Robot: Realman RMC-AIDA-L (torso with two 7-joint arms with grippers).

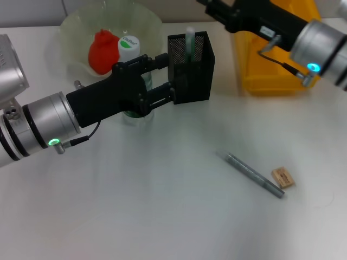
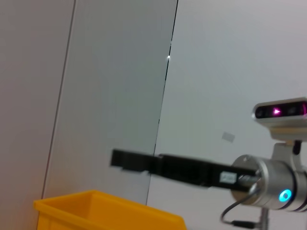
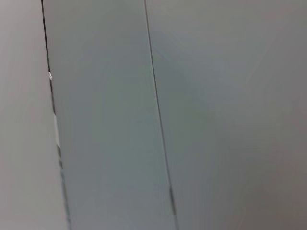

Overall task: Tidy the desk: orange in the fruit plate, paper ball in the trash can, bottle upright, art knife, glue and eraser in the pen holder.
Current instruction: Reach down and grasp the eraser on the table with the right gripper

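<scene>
Left tool [image 1: 162, 78] reaching in from the left over the white worktop [image 1: 162, 216], fingers spread apart, one far finger [image 1: 157, 59] and one near finger [image 1: 162, 96] lying just left of the pen holder [image 1: 198, 81]. Bottle [image 1: 130, 49] standing upright behind and under the black tool body, green-and-white cap showing above it, clear base showing below at the near side; sitting back from the fingertips, not clearly gripped, contact not readable. Black mesh pen holder standing just right of the fingertips, near finger almost touching its left wall, a pale green glue stick [image 1: 190, 38] poking up out of it. Fruit plate [image 1: 76, 32], pale green and translucent, sitting far left behind the tool, holding the orange [image 1: 102, 51], looking red-orange here. Art knife [image 1: 254, 174] lying flat on the worktop at near right, running diagonally, well apart from both tools. Eraser [image 1: 283, 177] lying just right of the knife's near end, nearly touching it. Yellow trash can [image 1: 271, 59] sitting at far right, also showing in the left wrist view [image 2: 105, 211]. Right tool entering from the far right corner, raised over the trash can, arm [image 1: 320, 46] showing in head view, tool itself [image 2: 139, 160] hanging in the air in the left wrist view; its fingers are partly apart. Right wrist view showing only a grey wall.
</scene>
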